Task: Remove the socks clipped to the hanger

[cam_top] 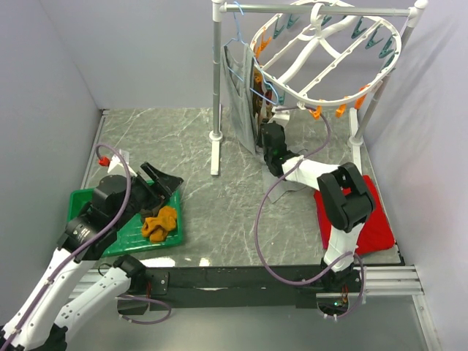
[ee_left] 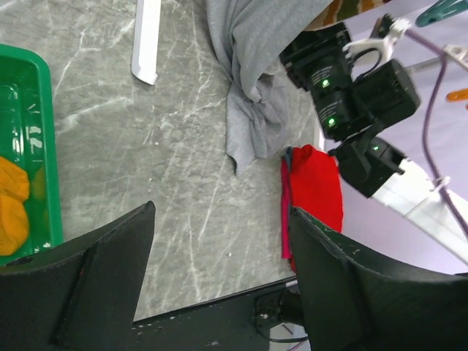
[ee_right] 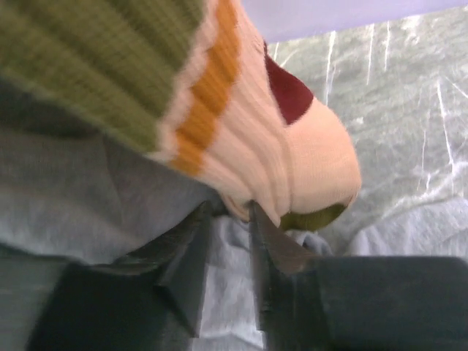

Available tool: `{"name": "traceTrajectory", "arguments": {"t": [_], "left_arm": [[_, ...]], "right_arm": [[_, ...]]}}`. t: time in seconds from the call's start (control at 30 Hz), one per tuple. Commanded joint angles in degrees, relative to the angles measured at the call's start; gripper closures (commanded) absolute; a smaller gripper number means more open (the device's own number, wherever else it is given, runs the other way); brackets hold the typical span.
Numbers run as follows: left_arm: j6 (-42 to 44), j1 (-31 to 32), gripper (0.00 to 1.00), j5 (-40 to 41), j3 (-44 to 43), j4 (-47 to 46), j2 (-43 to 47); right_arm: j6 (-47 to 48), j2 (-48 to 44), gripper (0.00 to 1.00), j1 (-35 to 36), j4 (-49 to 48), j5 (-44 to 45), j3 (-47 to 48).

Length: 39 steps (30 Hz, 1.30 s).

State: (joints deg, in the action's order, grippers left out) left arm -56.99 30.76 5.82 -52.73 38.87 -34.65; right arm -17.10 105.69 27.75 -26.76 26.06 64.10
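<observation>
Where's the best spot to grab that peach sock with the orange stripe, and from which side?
Probably the sock by its rounded lower end, coming from below: it hangs limp, and that end dangles right above the right gripper.

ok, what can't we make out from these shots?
- Right claw grip: right wrist view, striped sock crowds the tips; pinched or not, unclear.
- That sock's clip: cut off by the top edge there; top view, too small beside the grey tank top.
- Socks left on the hanger: top view, bunched, too small to count.
</observation>
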Motion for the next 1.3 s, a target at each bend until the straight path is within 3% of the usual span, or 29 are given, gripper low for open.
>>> {"name": "traceTrajectory", "arguments": {"t": [0.0, 0.13, 0.47, 0.67, 0.9, 1.07, 1.2, 1.27], "left_arm": [[2.8, -0.2, 0.22, 0.0, -1.7, -0.8, -1.7], [3.7, -0.3, 0.22, -2.2, -1.4, -2.9, -2.9], [3.6, -0.3, 0.21, -11.8, 1.7, -11.5, -5.0], [-0.6, 0.0, 0.2, -23.9, 4.8, -21.6, -8.4], [-1.0, 3.5, 0.19, -21.5, 2.5, -21.7, -9.2], [-2.8, 5.5, 0.19, -20.9, 3.7, -22.3, -8.3], [-3.5, 6.1, 0.19, -20.7, 4.7, -22.3, -8.1], [-3.3, 6.2, 0.19, -20.6, 4.8, -21.8, -8.2]], "right_arm": [[-0.5, 0.4, 0.74, -0.8, -0.8, 1.5, 3.2], [-1.0, -2.9, 1.0, -0.9, 0.7, -0.1, 0.3], [-11.3, -21.7, 1.0, -0.8, 12.4, -9.0, -10.0], [-14.5, -32.1, 1.0, -0.8, 21.8, -16.8, -13.6], [-14.5, -40.8, 1.0, -0.8, 23.6, -18.7, -18.6], [-14.4, -39.0, 0.87, -2.3, 17.7, -20.3, -20.9], [-14.5, -29.6, 0.75, -3.2, 16.4, -21.1, -16.2], [-14.3, -26.5, 0.55, -4.0, 14.4, -21.0, -15.4]]}}
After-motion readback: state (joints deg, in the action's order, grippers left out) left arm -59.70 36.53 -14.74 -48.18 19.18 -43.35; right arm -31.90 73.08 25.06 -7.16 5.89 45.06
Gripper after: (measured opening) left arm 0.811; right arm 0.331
